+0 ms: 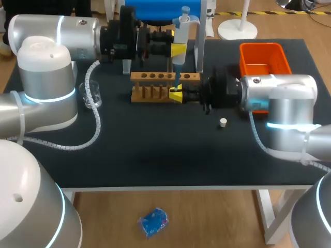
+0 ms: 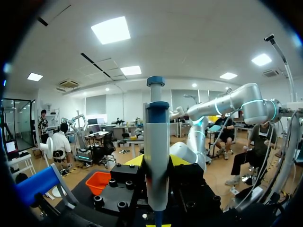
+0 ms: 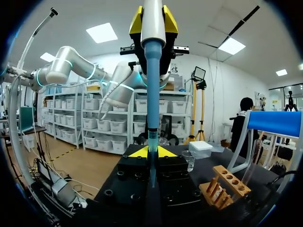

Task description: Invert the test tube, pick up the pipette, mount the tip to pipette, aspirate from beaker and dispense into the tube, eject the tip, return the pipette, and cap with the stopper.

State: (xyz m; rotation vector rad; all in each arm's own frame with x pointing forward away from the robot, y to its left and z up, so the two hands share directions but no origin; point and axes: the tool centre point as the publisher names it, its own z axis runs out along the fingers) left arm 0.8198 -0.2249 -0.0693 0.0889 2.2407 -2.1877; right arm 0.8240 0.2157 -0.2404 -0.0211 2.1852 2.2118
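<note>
Gripping the pipette (image 1: 181, 31) upright, the left end effector (image 1: 178, 50) should hold it plumb over the tip, which the right end effector (image 1: 176, 94) clasps just beside the wooden rack (image 1: 155, 77) on the bench (image 1: 155, 155); later dispense slowly, I judge, so no drop clings outside.

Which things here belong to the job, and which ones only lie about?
Job: pipette, tube, beaker, stopper, blue stand.
Lying about, or at least not named in the task: rack, orange bin.
</note>
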